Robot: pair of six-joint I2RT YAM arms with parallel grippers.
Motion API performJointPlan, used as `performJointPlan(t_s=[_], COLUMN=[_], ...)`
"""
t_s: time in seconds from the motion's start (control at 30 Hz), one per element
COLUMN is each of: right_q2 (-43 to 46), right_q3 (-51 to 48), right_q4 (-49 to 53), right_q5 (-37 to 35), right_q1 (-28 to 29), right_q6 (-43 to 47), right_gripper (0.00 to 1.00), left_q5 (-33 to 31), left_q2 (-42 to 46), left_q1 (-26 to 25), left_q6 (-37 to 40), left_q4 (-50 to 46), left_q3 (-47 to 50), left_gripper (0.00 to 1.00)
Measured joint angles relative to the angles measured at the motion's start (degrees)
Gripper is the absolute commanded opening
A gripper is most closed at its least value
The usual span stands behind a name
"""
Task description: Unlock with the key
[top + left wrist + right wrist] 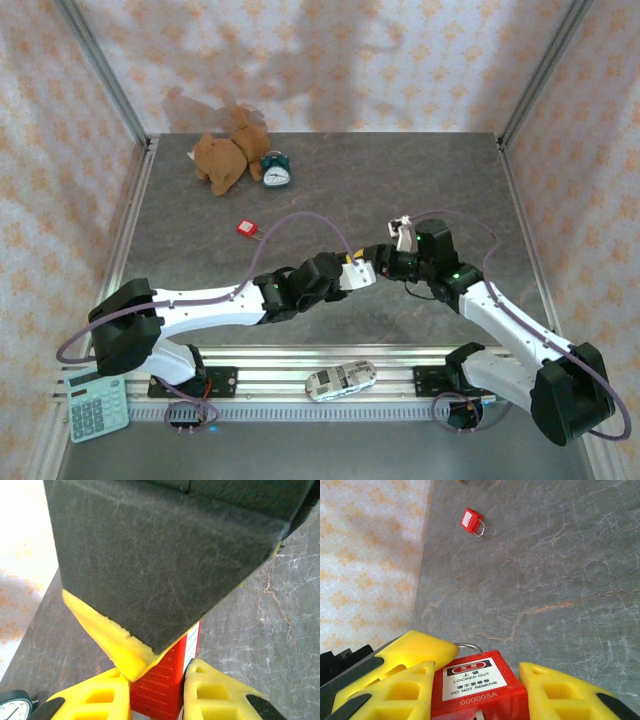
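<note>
Right wrist view: the padlock [477, 690] is gripped by the right jaws above the surface [560, 580], presumably steadied for unlocking. Left jaws are closed on its other end.

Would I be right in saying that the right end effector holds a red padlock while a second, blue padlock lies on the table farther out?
Not quite: the second padlock is red, not blue, as the right wrist view shows. The rest stands: the right end effector holds a red padlock, and the second one lies on the table farther out.
</note>
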State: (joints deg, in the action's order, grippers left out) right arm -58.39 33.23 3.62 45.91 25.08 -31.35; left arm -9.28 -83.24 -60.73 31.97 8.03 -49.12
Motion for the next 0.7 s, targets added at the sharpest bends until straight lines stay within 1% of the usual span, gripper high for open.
performJointPlan(t_s=[0.17, 0.23, 0.37, 0.43, 0.57, 0.7], right_q2=[0.79, 2.1, 6.95, 10.1, 13.64, 14.1], right_q3=[0.0, 0.28, 2.36, 3.37, 4.0, 4.0], right_q4=[0.44, 1.9, 7.28, 8.85, 9.68, 9.68], right_q5=[-1.01, -3.28, -11.26, -14.51, -17.64, -17.42], right_q1=[0.11, 0.24, -0.22, -0.9, -2.36, -3.91], right_q6=[-0.66, -2.08, -4.31, -5.33, -7.48, -9.86], right_gripper=[0.58, 0.63, 0.67, 0.68, 0.69, 0.7], left_q5=[-0.5, -1.99, -8.15, -11.78, -18.25, -24.59], left_q2=[0.0, -0.04, -0.31, -0.63, -2.73, -8.74], left_q1=[0.0, -0.04, -0.66, -1.75, -4.0, -6.08], left_q6=[0.07, 0.5, 2.93, 5.64, 13.51, 25.2], left_q4=[0.42, 0.46, 2.6, 5.38, 16.13, 30.12], left_q3=[-0.02, 0.0, 0.0, 0.22, 2.49, 4.79], left_gripper=[0.1, 0.1, 0.09, 0.09, 0.08, 0.07])
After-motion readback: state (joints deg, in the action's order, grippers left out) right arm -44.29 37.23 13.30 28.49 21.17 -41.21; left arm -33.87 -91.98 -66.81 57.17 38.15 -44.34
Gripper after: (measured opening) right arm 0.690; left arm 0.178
